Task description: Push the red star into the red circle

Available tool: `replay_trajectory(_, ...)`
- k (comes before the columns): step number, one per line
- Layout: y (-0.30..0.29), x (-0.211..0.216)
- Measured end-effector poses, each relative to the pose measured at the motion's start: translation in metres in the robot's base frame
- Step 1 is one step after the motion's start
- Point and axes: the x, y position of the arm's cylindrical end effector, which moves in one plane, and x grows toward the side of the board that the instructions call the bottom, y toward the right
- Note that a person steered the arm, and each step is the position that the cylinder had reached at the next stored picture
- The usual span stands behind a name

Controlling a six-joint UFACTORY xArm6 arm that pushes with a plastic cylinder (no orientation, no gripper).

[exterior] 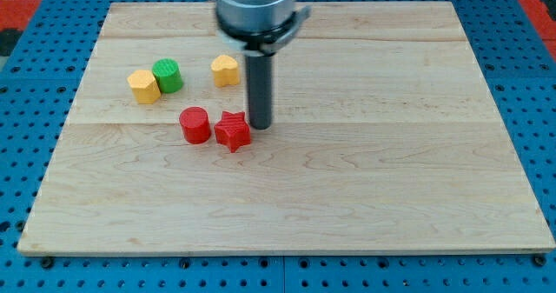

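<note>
The red star [232,130] lies on the wooden board left of centre. The red circle [195,124], a short cylinder, stands just to its left, and the two almost touch. My tip [260,125] is directly to the right of the red star, touching or nearly touching its right side. The dark rod rises from the tip to the arm's grey body at the view's top.
A green cylinder [168,75] and a yellow block [143,87] sit together at the upper left. A yellow heart-shaped block [225,69] lies above the red star, left of the rod. The board [391,171] lies on a blue pegboard table.
</note>
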Motion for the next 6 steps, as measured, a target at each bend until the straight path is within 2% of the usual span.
replay_trajectory(1, -0.056, 0.022)
replay_trajectory(2, -0.091, 0.024)
replay_trajectory(3, -0.077, 0.052)
replay_trajectory(4, -0.113, 0.064)
replay_trajectory(5, -0.148, 0.054)
replay_trajectory(6, -0.148, 0.043)
